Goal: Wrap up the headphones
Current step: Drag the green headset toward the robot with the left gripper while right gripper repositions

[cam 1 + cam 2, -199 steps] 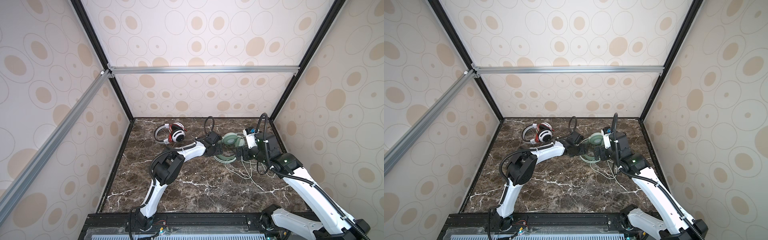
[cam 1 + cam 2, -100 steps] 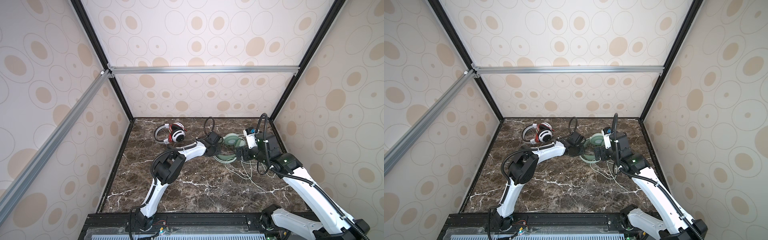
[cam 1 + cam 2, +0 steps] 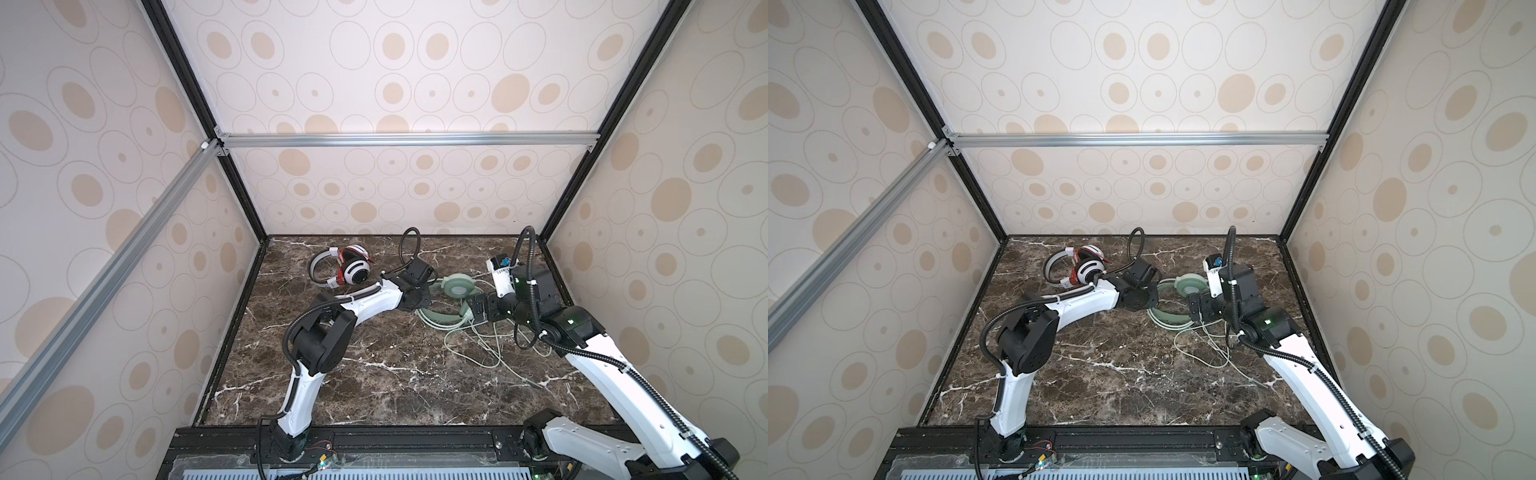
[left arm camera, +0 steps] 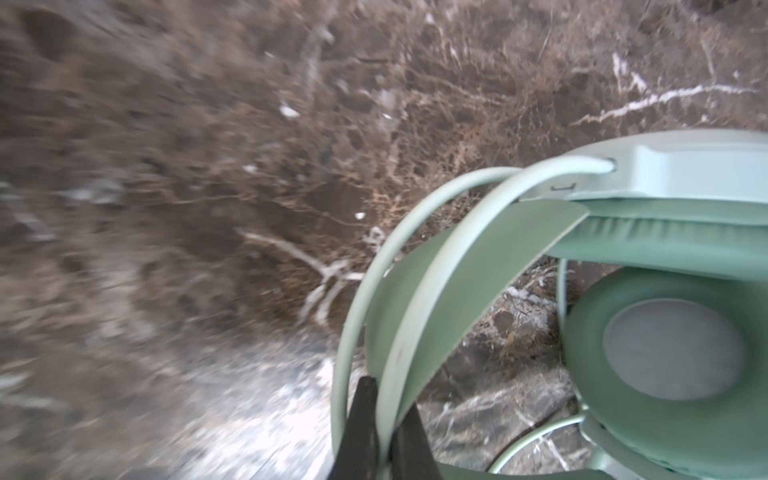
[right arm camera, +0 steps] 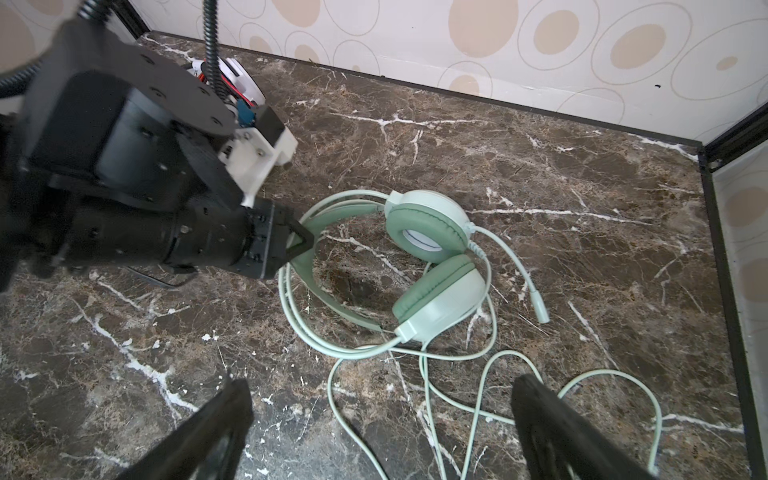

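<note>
Well apart from the mint-green headset [image 3: 457,286], off to its left, the white headset [image 3: 345,270] lies on the marble bench [image 3: 374,374] with its red cable bunched against the cups. Between the two headsets the left arm reaches in. The left gripper [image 4: 384,399] is pressed together on the mint-green headset's headband [image 4: 436,299], its dark fingertips [image 5: 301,241] pinching the curved band at the end farthest from the ear cups. The mint-green headset itself lies flat, with both padded cups [image 5: 432,232] close together on its right side. Its pale green cable [image 5: 482,386] spills in loose loops over the bench in front of it, and twin tubes run round the outside of the headband. The right gripper [image 5: 380,390] is just beside the nearer cup with its fingers spread wide above those loops, holding nothing. Behind the mint-green headset a strip of bare marble runs to the back wall [image 5: 540,62]. To its right the bench edge and side wall [image 3: 623,291] are near. In front of it, past the cable, the bench lies open to the front rail [image 3: 395,436].
</note>
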Motion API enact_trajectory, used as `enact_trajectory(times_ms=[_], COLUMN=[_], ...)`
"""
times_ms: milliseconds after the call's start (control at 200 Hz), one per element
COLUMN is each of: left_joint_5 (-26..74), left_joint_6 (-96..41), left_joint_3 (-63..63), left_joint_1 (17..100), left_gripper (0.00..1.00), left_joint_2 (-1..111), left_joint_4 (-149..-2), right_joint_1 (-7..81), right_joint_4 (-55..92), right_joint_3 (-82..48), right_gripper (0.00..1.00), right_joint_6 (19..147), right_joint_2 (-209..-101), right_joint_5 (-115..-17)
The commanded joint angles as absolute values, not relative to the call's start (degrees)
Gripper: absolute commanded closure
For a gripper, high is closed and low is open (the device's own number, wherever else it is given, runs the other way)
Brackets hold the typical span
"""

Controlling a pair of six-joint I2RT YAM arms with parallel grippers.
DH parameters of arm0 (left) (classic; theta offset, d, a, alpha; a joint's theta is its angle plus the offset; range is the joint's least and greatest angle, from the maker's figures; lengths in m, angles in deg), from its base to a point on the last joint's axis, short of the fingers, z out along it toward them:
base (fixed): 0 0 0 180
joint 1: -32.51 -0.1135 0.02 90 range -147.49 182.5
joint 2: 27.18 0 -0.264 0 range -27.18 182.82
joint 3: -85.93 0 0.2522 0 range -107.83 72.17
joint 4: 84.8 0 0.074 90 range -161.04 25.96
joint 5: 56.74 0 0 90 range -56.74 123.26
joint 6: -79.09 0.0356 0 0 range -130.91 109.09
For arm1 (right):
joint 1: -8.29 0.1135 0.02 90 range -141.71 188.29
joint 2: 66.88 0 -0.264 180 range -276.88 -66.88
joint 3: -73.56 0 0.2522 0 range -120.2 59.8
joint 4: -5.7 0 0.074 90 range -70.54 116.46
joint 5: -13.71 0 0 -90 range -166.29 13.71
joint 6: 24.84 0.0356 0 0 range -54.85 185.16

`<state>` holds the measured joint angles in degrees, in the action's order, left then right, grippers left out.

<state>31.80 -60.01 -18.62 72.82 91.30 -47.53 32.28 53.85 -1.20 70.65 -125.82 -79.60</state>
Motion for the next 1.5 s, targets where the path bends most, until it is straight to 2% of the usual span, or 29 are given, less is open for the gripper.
enact_trajectory(times_ms=[0, 255, 485, 630, 770, 1055, 1330, 1470, 1495], left_joint_5=[33.2, 28.9, 19.5, 14.7, 16.2, 20.8, 20.2, 21.8, 22.4], left_joint_6=[-58.0, -53.5, -46.5, -41.6, -38.7, -34.8, -33.0, -31.8, -31.8], left_joint_3=[-17.7, -15.1, -7.0, -1.1, 4.1, 6.8, 7.9, 7.7, 7.7], left_joint_1=[71.3, 70.5, 67.0, 63.5, 60.5, 60.4, 59.5, 59.4, 59.4], left_gripper=[1.0, 1.0, 1.0, 1.0, 1.0, 1.0, 0.66, 0.37, 0.34], left_joint_2=[85.7, 78.3, 69.7, 68.1, 68.6, 71.5, 71.8, 70.2, 69.8], left_joint_4=[-47.1, -43.9, -44.1, -44.1, -44.8, -48.7, -52.1, -52.2, -52.0], right_joint_1=[32.0, 31.9, 32.0, 32.0, 32.0, 32.0, 33.5, 33.9, 33.9], right_joint_4=[53.6, 53.2, 52.9, 53.1, 52.4, 54.4, 62.0, 65.4, 65.5], right_joint_3=[0.0, 0.8, 2.8, 3.2, 2.7, -3.6, -7.1, -8.4, -8.7], right_gripper=[0.0, 0.0, 0.0, 0.0, 0.01, 0.03, 0.07, 0.07, 0.07], right_joint_6=[70.8, 71.4, 73.4, 73.9, 74.2, 78.0, 88.3, 90.2, 89.9], right_joint_2=[-125.0, -123.5, -121.4, -121.5, -122.4, -127.8, -126.7, -126.1, -126.3], right_joint_5=[-79.1, -78.1, -76.3, -76.1, -75.9, -76.1, -81.6, -85.0, -84.8])
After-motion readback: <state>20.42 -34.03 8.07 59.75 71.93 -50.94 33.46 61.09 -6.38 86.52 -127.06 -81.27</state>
